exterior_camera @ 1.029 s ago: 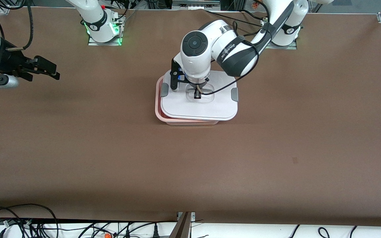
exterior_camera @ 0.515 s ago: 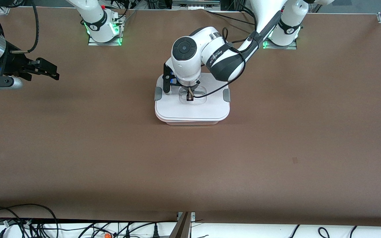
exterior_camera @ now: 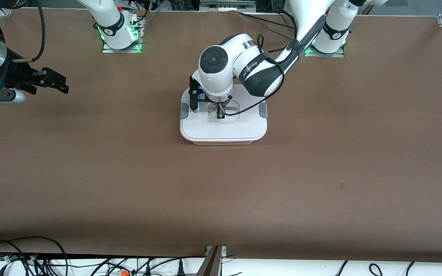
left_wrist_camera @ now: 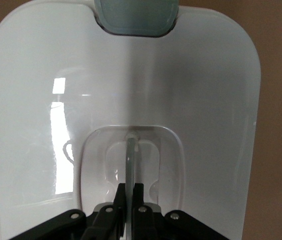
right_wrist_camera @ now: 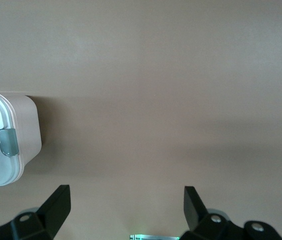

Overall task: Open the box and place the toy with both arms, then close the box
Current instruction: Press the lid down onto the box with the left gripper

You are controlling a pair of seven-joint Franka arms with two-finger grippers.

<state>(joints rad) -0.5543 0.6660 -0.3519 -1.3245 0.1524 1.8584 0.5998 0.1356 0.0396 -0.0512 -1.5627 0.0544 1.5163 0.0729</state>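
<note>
Box [exterior_camera: 223,128]: sits on the table's middle, closer to the arm bases than to the front camera; the white lid [exterior_camera: 205,124] lies flat and square on the pale pink tub, only a thin strip of tub showing under the lid's nearer edge.
Table [exterior_camera: 320,172]: brown surface, bare apart from the box.
Left arm: reaches from its base down over the lid's centre.
Right arm: waits over the table's edge at the right arm's end, well apart from the box.
Left gripper [exterior_camera: 220,113]: fingers pinched shut on the thin upright handle [left_wrist_camera: 130,165] in the lid's recessed centre, seen clearly in the left wrist view.
Right gripper [right_wrist_camera: 126,205]: jaws spread wide, holding nothing, over bare table with the box's corner off to one side.
Clips [exterior_camera: 263,110]: two grey side clips, one on each short side of the lid.
Step in hand, as I judge it: closing. Press the lid down evenly, confirm all edges seat, then release the handle and lift straight up so the lid is not dragged askew.
Hidden: the toy is not visible anywhere; whether it is inside cannot be told through the lid. Whether the clips are latched is unclear. The left gripper's fingertips are partly covered by the wrist in the front view.
</note>
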